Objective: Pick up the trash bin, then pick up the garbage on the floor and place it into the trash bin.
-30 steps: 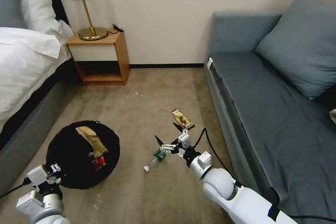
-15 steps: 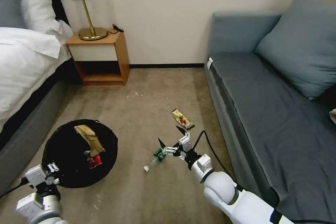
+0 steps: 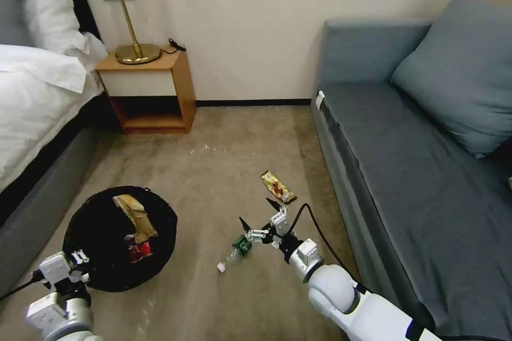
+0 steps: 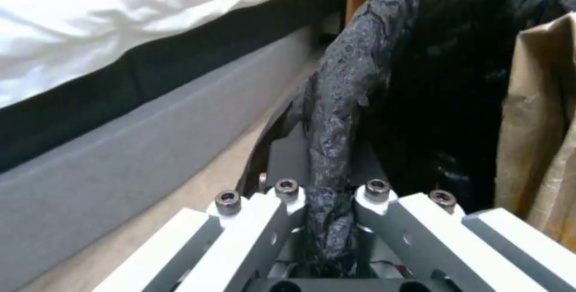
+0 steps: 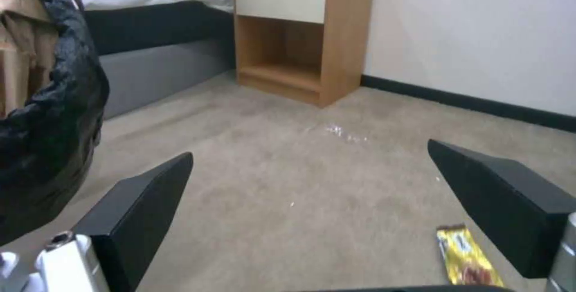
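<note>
Lower now, my right gripper hangs with jaws wide over the bottle. Left gripper pinches the trash bin rim. Paper bag and packet are inside; candy wrapper waits on the carpet.

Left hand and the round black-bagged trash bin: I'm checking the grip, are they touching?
Touching. The left wrist view shows the left hand shut on the bag-covered rim of the round black-bagged trash bin, with plastic pinched between its fingers.
</note>
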